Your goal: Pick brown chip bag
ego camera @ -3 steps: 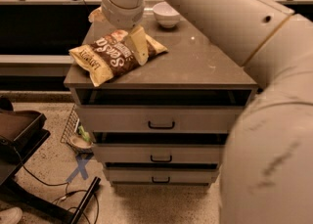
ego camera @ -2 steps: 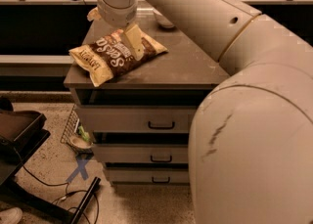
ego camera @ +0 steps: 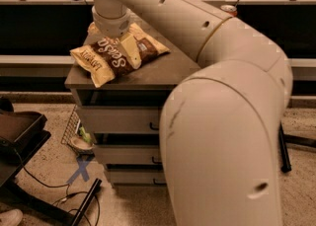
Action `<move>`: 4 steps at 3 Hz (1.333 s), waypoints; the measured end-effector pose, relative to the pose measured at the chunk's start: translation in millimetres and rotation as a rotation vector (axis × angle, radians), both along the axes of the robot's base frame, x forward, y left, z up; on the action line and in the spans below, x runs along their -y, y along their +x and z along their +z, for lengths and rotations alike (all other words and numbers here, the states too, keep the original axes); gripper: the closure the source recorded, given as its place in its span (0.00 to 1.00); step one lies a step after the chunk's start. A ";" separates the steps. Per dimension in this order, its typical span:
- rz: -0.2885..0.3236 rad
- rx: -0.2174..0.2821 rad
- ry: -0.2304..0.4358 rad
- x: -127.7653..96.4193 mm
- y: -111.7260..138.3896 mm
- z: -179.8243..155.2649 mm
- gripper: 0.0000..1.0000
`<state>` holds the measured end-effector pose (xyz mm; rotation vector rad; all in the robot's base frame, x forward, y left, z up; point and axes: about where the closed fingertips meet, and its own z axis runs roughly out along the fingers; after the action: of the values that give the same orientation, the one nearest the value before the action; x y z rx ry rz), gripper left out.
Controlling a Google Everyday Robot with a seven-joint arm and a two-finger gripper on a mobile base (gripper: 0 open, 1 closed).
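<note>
Finds the brown chip bag (ego camera: 106,57) lying flat on the desk (ego camera: 163,72), toward the left front corner, white lettering facing up. Locates the end effector (ego camera: 126,47) directly over the bag's middle, touching or just above the crinkled surface; cannot tell which. Spread wide, not pressed together or pinching the bag. Notes the arm (ego camera: 207,42) reaching in from the right foreground and hiding part of the drawers (ego camera: 123,121). Records a soda can (ego camera: 228,9) at the back, well apart from the bag.

brown chip bag (ego camera: 105,51): large white lettering, partly hidden, not legible | gripper (ego camera: 129,54): at bag
</note>
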<state>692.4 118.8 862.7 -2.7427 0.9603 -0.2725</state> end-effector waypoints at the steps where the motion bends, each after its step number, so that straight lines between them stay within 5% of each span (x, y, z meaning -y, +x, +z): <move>1: -0.008 -0.061 -0.039 -3.6 15.3 -33.0 0.18; 4: -0.010 -0.064 -0.038 -4.9 19.0 -29.7 0.95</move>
<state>711.4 123.7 833.1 -2.7979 0.9957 -0.2077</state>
